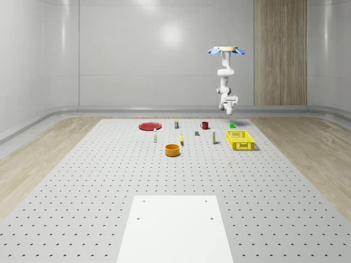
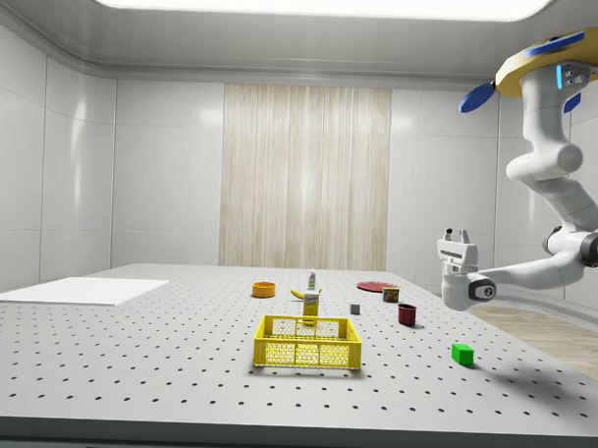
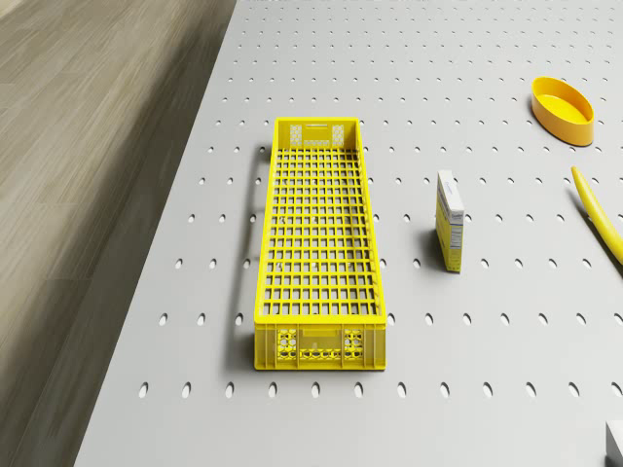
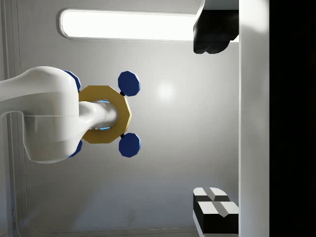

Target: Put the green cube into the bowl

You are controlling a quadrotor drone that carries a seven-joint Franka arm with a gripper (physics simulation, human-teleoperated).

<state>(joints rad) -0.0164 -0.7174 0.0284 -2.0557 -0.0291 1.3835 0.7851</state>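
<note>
The green cube (image 1: 232,125) (image 2: 461,354) lies on the perforated table near the far right, behind the yellow basket (image 1: 240,140). The orange bowl (image 1: 173,149) (image 2: 263,290) (image 3: 563,110) stands toward the table's middle, well away from the cube. The drone (image 1: 225,50) (image 2: 545,61) hovers high over the cube's area. Its white arm bends down and back up, so my gripper (image 2: 458,234) (image 1: 231,99) (image 4: 215,123) hangs well above the cube and points at the ceiling. It is open and holds nothing. The wrist view looks up at the drone's underside (image 4: 103,114).
The yellow basket (image 2: 308,342) (image 3: 316,243) lies in front of the cube, to the right of the bowl. A small carton (image 3: 449,233), a banana (image 3: 599,209), a red mug (image 1: 204,125), a red plate (image 1: 149,126) and a few small items stand around the far half. A white sheet (image 1: 175,227) covers the near table.
</note>
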